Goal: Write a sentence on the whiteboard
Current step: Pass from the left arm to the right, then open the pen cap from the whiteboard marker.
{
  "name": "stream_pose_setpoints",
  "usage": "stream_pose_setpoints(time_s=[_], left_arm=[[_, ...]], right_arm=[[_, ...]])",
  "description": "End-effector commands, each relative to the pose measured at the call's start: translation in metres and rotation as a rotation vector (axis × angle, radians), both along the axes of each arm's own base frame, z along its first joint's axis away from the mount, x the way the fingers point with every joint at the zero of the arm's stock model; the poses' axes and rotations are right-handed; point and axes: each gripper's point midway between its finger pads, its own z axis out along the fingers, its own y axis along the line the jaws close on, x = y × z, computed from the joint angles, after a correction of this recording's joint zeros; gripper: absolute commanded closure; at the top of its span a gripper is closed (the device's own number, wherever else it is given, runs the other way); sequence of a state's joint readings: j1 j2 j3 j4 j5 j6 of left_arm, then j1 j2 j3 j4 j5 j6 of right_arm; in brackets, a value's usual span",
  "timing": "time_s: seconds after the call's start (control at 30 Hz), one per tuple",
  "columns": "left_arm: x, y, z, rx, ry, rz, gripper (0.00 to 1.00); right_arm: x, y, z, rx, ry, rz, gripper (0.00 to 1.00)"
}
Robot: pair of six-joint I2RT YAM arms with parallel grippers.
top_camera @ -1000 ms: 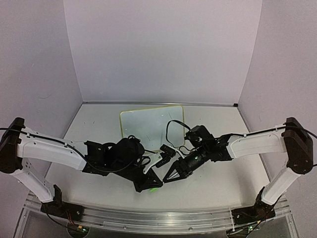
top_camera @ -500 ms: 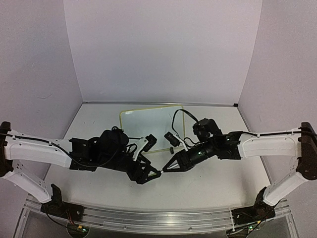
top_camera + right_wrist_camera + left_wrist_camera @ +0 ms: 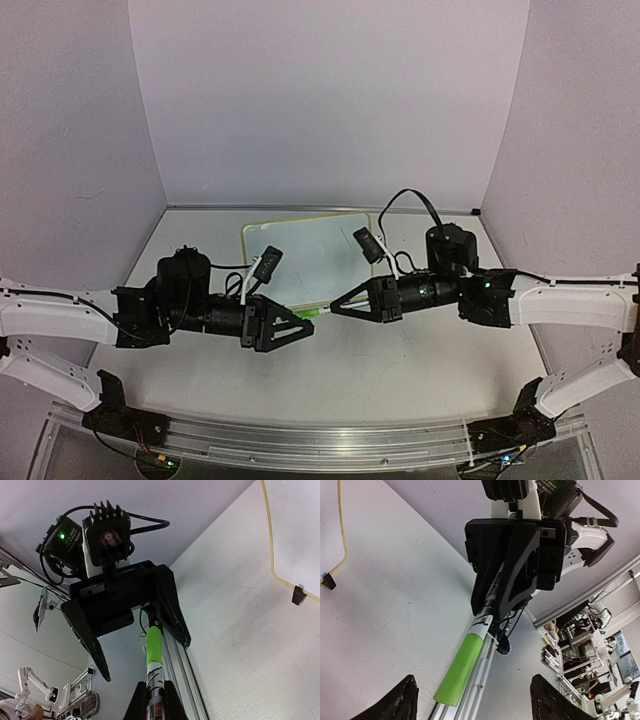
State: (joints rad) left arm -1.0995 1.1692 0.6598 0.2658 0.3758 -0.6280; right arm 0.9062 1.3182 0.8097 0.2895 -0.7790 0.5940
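The right gripper [image 3: 335, 305] is clamped tight on the barrel of a marker [image 3: 153, 674], its two fingers pressed against the white printed body, so that the marker sticks straight out past the fingertips toward the other arm. The marker's green cap [image 3: 461, 670] makes up the far end. Facing it tip to tip, the left gripper [image 3: 303, 323] stands wide open and grips nothing; its fingers [image 3: 172, 615] straddle the green cap, one on each side (in the left wrist view there is clear space between the cap and either finger). Both grippers are held high above the bench [image 3: 400, 370], around the middle of its width, with the two arms stretched inward from the sides until they nearly meet. Just behind the meeting point lies the whiteboard [image 3: 300, 250], flat on the bench toward the back wall, its near edge looking close to the grippers from above. Its pale yellow frame and one small black foot show at the edge of each wrist view. Any writing on the board is too faint to read from above.
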Motion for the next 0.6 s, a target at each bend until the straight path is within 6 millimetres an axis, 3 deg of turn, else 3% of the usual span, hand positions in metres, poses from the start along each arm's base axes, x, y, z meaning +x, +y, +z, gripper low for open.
stream_pose_setpoints(time_s=[0.0, 0.33, 0.47, 0.57], left_arm=[[-0.0125, 0.0015, 0.0446, -0.161, 0.001, -0.077, 0.34], [-0.0083, 0.0036, 0.0469, -0.177, 0.024, -0.06, 0.6], [-0.0067, 0.0029, 0.0448, -0.172, 0.035, -0.055, 0.76], [-0.0058, 0.003, 0.0437, -0.17, 0.037, -0.051, 0.94]], right_arm=[[-0.0096, 0.0033, 0.0241, 0.103, -0.011, 0.057, 1.0], [-0.0145, 0.0042, 0.0219, 0.105, 0.006, 0.09, 1.0], [-0.0154, 0.005, 0.0217, 0.105, 0.007, 0.1, 1.0], [-0.017, 0.0054, 0.0198, 0.101, 0.014, 0.111, 1.0]])
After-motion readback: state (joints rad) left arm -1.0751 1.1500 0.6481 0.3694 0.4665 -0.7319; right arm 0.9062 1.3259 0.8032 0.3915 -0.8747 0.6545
